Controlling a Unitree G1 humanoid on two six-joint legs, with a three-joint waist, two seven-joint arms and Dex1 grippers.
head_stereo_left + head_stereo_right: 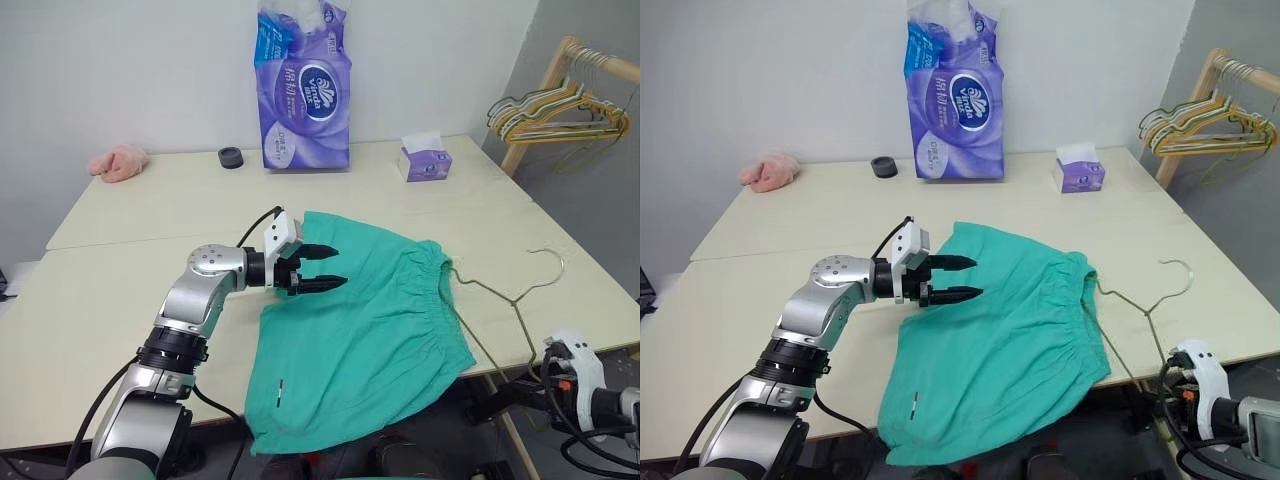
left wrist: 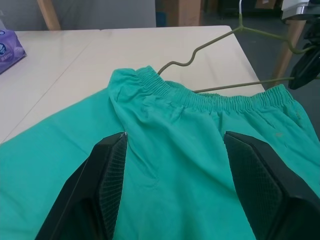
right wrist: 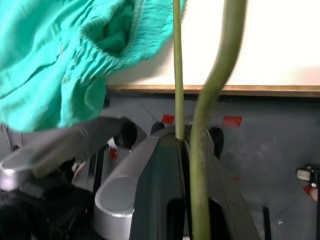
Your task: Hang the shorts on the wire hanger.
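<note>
The shorts [image 1: 365, 320] lie spread on the pale desk [image 1: 120, 300], waistband toward the robot's right and the leg hems draping a little over the near edge. A small white label shows near the lower hem.

The left claw [image 1: 322, 268] hovers over the left part of the shorts, pointing sideways toward the waistband, its two black fingers [image 2: 107, 185] well apart with nothing between them — in the left wrist view they frame the teal cloth and the gathered waistband beyond.

The hanger [image 1: 500, 300] lies to the right of the shorts, its hook curling toward the far right over the desk, one end of the wire reaching to the waistband. Whether the wire goes inside the waistband I cannot tell. Its lower part runs off the desk's near edge to the right claw [image 3: 182, 150], which sits a little above desk level and is clamped together on the wire — in the right wrist view the thin wire rises straight out from between the closed fingers, past the desk edge, beside the hanging corner of the shorts.

At the back of the desk stand a purple pack of tissue rolls [image 1: 305, 85], a small tissue box [image 1: 424, 158], a black roll [image 1: 231, 157] and a pink cloth [image 1: 120, 162]. A rack with coloured hangers [image 1: 560, 110] stands at the far right.
</note>
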